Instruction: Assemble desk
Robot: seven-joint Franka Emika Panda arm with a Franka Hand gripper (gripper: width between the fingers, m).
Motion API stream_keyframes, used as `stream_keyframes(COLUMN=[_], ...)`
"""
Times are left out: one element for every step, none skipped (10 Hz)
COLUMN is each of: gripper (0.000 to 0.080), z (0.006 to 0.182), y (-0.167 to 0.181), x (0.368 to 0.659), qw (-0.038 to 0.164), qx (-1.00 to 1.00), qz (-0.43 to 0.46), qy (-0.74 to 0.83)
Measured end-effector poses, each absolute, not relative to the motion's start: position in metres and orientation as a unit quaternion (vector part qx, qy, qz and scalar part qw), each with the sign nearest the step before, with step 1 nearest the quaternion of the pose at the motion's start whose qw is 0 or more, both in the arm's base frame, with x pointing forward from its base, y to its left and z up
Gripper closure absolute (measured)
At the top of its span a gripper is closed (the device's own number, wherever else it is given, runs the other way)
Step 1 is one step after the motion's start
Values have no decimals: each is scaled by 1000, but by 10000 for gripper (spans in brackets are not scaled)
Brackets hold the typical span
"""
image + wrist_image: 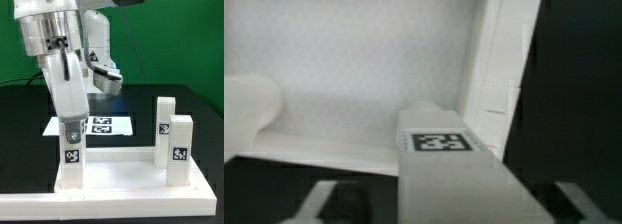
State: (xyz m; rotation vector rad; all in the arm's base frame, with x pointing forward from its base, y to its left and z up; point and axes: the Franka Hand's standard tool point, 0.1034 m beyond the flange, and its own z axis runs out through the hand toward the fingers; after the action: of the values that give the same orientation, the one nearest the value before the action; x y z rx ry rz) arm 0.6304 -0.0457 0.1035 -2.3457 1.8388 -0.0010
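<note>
Gripper (pixel 70 128) clamps a tagged leg (pixel 71 160) upright at the desk panel's (pixel 125 176) corner, near the table's (pixel 25 130) front edge.

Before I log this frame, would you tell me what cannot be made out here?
- Exterior view: the gripper hides the top of the near leg; whether the jaws clamp it is unclear.
- Exterior view: the desk panel is cut off by the left edge.
- Exterior view: the marker board is partly hidden.
- Wrist view: blurred; jaws unreadable.

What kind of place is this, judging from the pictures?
Probably a robotics lab test bench: a black table before a green backdrop, a marker board with printed tags, and tagged white desk legs.
</note>
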Motion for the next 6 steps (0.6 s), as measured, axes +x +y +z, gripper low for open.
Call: stream_keyframes(gripper=[250, 250, 168, 154, 154, 151], z=[103, 104, 104, 103, 103, 103], y=[-43, -42, -41, -42, -42, -42], x=[628, 628, 628, 628, 628, 627], qw=[73, 70, 64, 64, 63, 63], qx=[-828, -861, -910, -918, -931, -942], qz=[2, 1, -7, -8, -10, -12], qy=[557, 504, 409, 392, 360, 330])
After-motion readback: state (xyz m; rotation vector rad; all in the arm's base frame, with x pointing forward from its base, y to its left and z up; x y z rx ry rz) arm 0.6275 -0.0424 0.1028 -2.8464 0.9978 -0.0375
